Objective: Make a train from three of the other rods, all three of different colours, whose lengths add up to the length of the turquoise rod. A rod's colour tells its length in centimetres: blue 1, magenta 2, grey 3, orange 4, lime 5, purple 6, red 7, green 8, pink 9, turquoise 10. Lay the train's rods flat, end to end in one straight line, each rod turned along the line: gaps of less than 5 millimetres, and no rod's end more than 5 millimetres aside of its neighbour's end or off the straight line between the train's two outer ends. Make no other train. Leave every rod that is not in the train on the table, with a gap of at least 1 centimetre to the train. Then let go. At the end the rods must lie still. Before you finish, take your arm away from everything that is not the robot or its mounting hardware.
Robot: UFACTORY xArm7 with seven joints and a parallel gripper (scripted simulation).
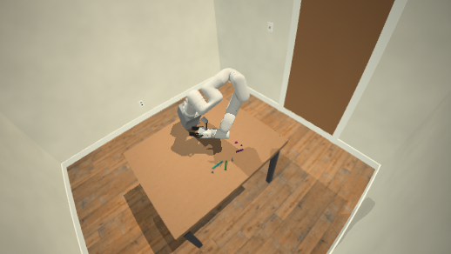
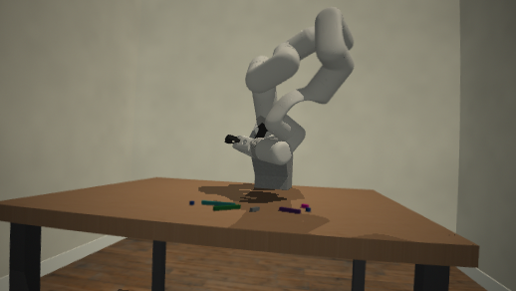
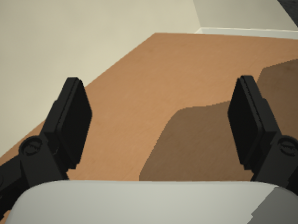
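Fingers stand spread wide, gripping nothing, tucked near the arm's base; turquoise rod (image 2: 215, 202) and other rods lie on the worktop (image 2: 125, 209) well below, unsorted.

top: high corner, far | exterior: table-height, front | wrist: behind tool (image 3: 160, 125), close

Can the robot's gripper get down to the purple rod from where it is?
Probably yes. The gripper is open, holds nothing and hangs high near the arm's base; the purple rod lies flat with only small rods nearby and nothing above it.
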